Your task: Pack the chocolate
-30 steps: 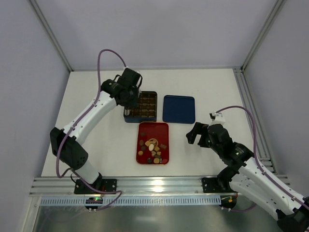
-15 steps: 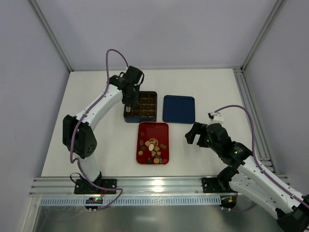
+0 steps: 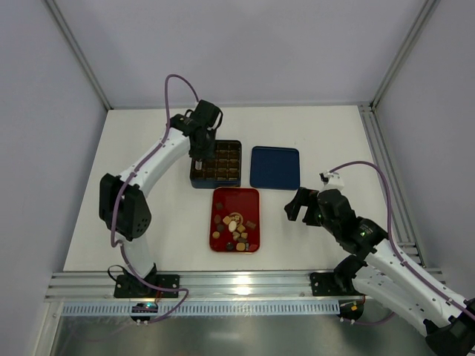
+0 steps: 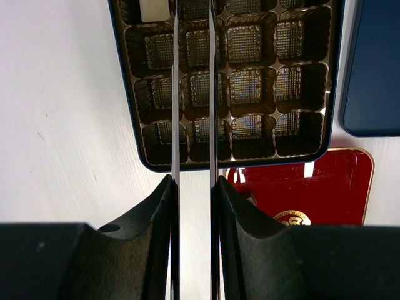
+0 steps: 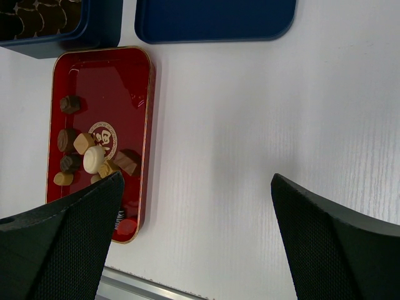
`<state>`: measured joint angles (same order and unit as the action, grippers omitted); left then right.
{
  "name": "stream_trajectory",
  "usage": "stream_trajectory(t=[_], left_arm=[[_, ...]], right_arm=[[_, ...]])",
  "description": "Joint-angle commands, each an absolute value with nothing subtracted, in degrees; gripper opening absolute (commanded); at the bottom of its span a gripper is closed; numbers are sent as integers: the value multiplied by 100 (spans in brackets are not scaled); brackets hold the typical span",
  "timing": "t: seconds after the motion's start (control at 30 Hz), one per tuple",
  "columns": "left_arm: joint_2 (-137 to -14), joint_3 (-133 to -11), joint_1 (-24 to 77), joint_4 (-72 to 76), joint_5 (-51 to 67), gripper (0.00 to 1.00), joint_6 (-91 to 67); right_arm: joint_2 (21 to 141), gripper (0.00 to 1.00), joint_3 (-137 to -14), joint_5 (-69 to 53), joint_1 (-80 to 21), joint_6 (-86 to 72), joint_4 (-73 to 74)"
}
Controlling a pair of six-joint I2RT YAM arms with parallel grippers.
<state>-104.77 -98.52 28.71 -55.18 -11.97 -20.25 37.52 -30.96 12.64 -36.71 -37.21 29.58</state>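
Note:
Several small brown, tan and cream pieces of chocolate (image 3: 234, 226) lie in a flat red tray (image 3: 236, 199), also seen in the right wrist view as chocolate (image 5: 94, 156) on the tray (image 5: 106, 75). My left gripper (image 3: 199, 159) hangs over the left columns of the dark gridded box (image 3: 223, 178). In its wrist view the thin blades (image 4: 175, 94) stand a narrow gap apart above the box (image 4: 134, 125), and their tips run off the top edge. One cream piece (image 4: 154, 9) sits in a far-left cell. My right gripper (image 3: 296, 205) (image 5: 197, 181) stands wide open over bare table, right of the tray.
A dark blue lid (image 3: 274, 167) lies flat right of the box, also seen as the lid (image 4: 375, 75) and the lid (image 5: 212, 19) in the wrist views. White walls with metal corner posts enclose the table. An aluminium rail (image 3: 223, 285) runs along the near edge.
My left gripper has moved lower over the box's far-left corner, with the gap between its blades unchanged. The right gripper stayed in place.

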Motion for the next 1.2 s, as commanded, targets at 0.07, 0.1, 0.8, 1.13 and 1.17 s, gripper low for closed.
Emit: stream_trajectory(t=[0.07,0.1,0.8,1.13,1.17], left_arm=[[-10494,-10099,2812,-5326,-1213,32,-1907],[-10485,-10090,2812,-5317,-1213,33,-1899],[-10169,-10231,2812,-5554,-932,39,-1907],[-8817,-9142,2944,-5756,-457,39,-2048],[-8537,-8914,2979,-5766,-414,40,-2074]], right_arm=[[3709,100,-3164,1266,-3691,-3691,2760],[3718,100,-3164,1257,-3691,-3691,2742],[3726,100,-3269,1274,-3691,-3656,2769],[3612,100,-3182,1283,-3683,-3744,2716],[3612,100,-3173,1283,-3691,-3744,2716]])
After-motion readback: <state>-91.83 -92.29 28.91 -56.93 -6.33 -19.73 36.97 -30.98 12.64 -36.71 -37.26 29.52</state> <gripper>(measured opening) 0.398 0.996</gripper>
